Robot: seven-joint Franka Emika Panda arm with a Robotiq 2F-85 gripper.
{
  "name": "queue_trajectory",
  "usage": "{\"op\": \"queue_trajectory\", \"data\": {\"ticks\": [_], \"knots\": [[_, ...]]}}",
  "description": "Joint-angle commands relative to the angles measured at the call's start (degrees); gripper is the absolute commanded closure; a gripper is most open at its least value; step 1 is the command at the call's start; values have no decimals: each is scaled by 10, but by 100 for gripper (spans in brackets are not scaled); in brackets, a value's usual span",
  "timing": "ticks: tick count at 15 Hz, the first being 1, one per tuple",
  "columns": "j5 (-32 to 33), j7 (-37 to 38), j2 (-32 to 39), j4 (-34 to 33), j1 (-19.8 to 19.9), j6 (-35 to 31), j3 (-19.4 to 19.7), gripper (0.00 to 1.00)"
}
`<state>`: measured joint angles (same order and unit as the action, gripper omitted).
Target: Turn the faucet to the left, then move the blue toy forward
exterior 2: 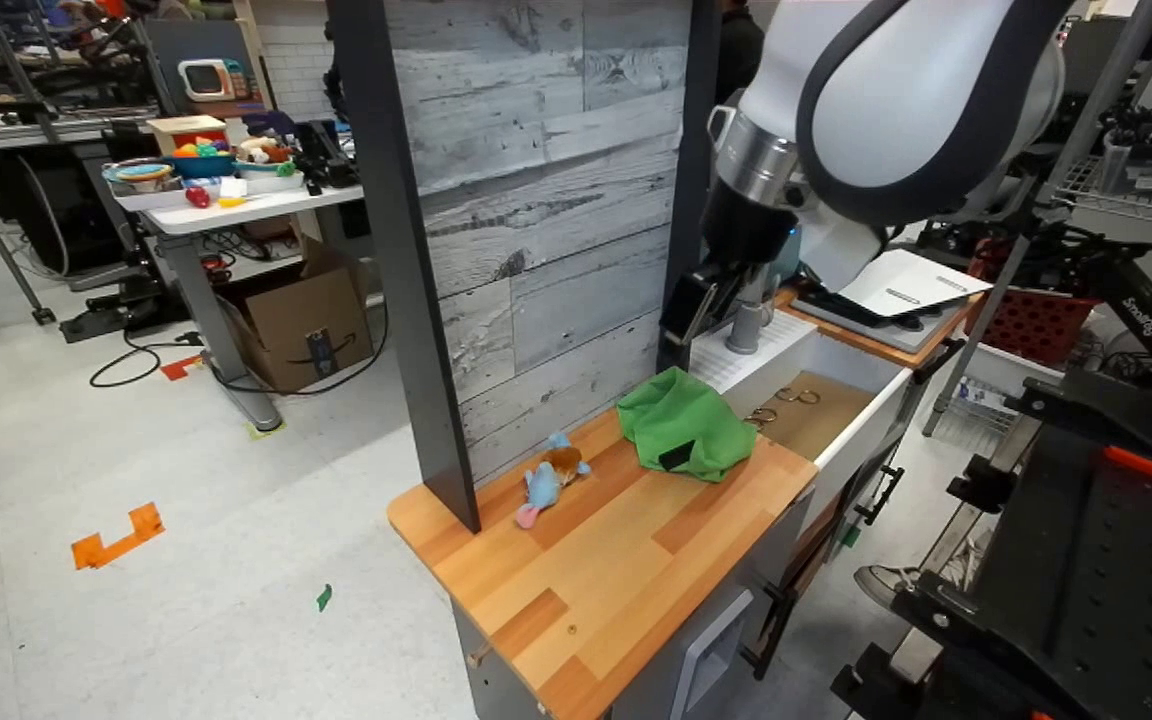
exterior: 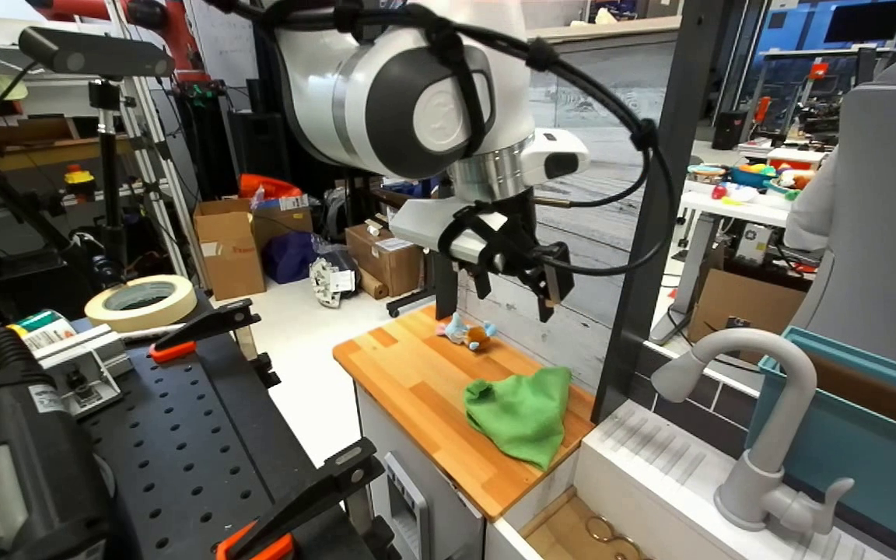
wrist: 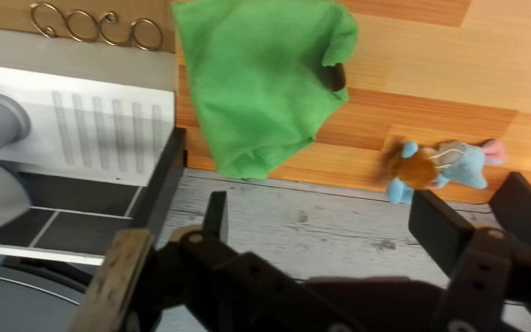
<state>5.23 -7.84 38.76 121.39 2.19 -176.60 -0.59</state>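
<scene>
The gripper (wrist: 325, 212) hangs empty, its jaws apart. Well to one side stands the faucet (exterior: 781, 424); below lies the toy (wrist: 463, 163). Swung faucetward too close to the wall (exterior 2: 566, 230), the jaws could strike the post (exterior: 631, 334) between; a descent on the toy could scrape the wall just beside it.

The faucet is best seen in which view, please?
An exterior view: the faucet shows spout, base and lever unobstructed. Elsewhere, an exterior view shows only its lower part clearly; the wrist view crops it at left.
</scene>
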Motion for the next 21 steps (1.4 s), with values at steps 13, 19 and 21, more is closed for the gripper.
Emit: {"op": "queue_trajectory", "data": {"ticks": [13, 19, 21], "knots": [[11, -8, 89, -95, -48, 36, -5, 0], [-13, 16, 116, -101, -24, -17, -37, 0], [-17, 34, 126, -106, -33, -16, -35, 0]]}}
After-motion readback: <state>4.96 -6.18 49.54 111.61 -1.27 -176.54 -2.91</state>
